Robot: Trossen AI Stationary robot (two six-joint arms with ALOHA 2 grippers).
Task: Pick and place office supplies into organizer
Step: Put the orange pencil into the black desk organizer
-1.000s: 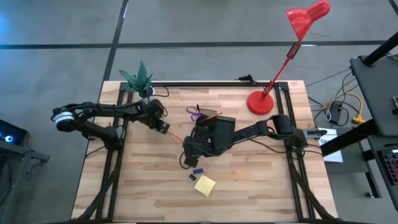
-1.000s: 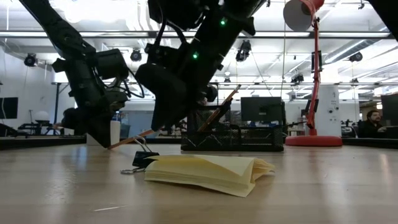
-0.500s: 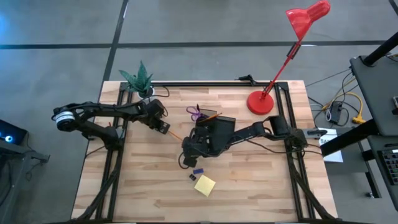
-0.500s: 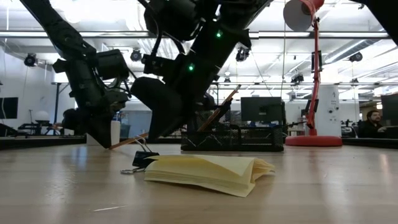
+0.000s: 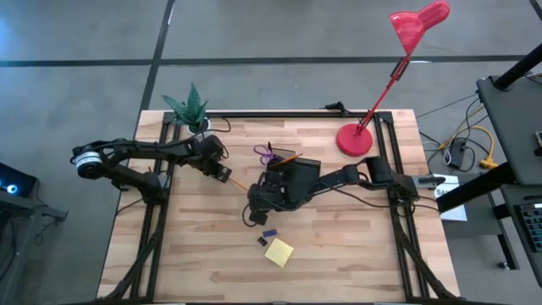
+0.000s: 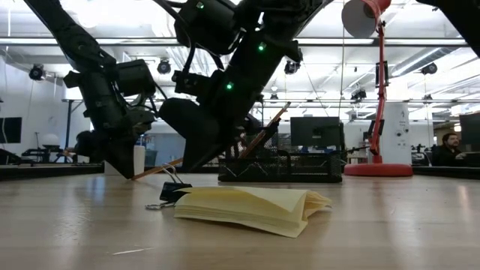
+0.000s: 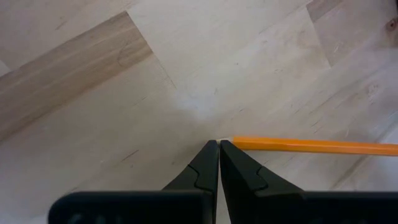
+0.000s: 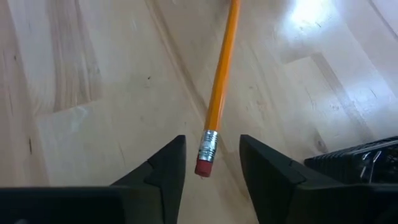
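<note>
Wooden planks form the bench (image 5: 339,246), which stands on a grey floor; the low view looks past it into a lit workshop hall. You see the organizer (image 5: 298,174) near the middle of the bench, slightly toward the far edge: a black tray whose compartments cannot be told apart from above. Purple-handled scissors (image 5: 267,154) stick out at its far left corner, and an orange pencil (image 6: 264,133) leans out of it at a slant in the low view.

Your right gripper (image 8: 211,163) sits just off the organizer's left near corner, low over the wood. Its fingers (image 8: 163,167) stand apart on either side of the eraser end of a second orange pencil (image 8: 221,81), which is held at a slant, that end raised off the bench; whether the pads touch it cannot be told. That pencil runs leftward toward your left gripper (image 7: 219,148), which hangs toward the left edge, its fingers pinched shut on the pencil's other end.

Between the organizer and the near edge you find a square yellow sticky-note pad (image 5: 279,252), its sheets fanned open in the low view. Just beside it, on the organizer side, lies a small blue piece (image 5: 269,233), and a black binder clip (image 6: 171,191) rests against the pad.

At the far left corner stands a potted green plant (image 5: 188,106); the red desk lamp (image 5: 356,138) has its round base toward the far right corner.
</note>
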